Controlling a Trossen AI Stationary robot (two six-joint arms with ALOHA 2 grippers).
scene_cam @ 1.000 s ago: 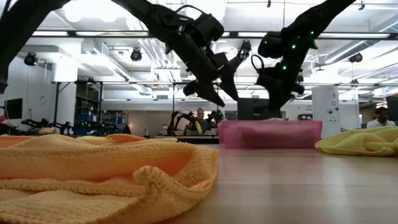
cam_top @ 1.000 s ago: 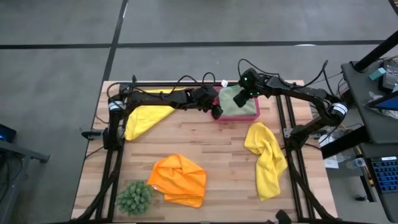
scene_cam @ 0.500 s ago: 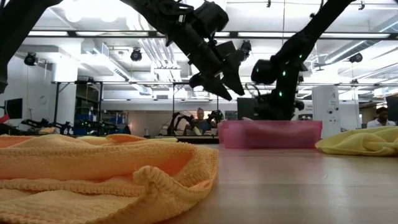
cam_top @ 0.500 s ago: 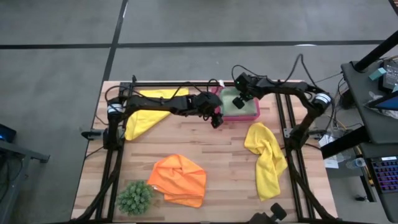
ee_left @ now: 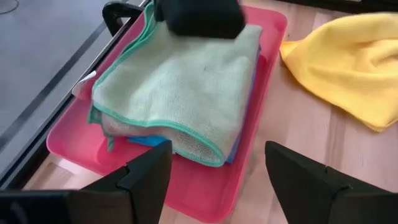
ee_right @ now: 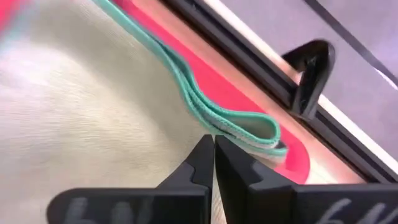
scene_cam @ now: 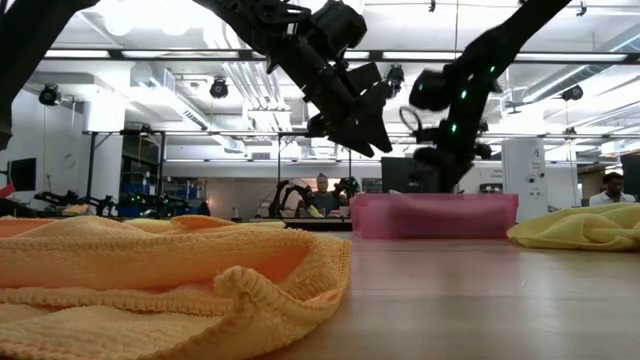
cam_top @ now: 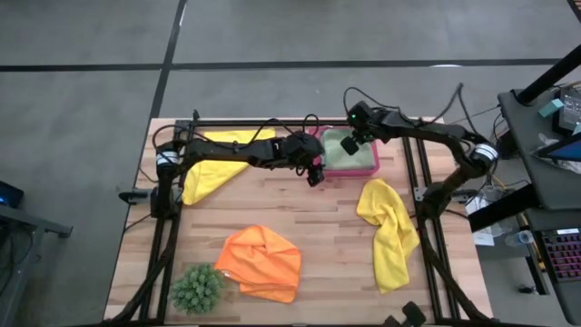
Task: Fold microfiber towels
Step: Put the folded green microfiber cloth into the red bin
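The right gripper has its jaws pressed together with nothing between them, just above the folded green towel that lies on a blue towel in the pink tray. The left gripper hangs beside the tray's near edge, jaws spread wide. Two yellow towels and an orange towel lie loose on the counter.
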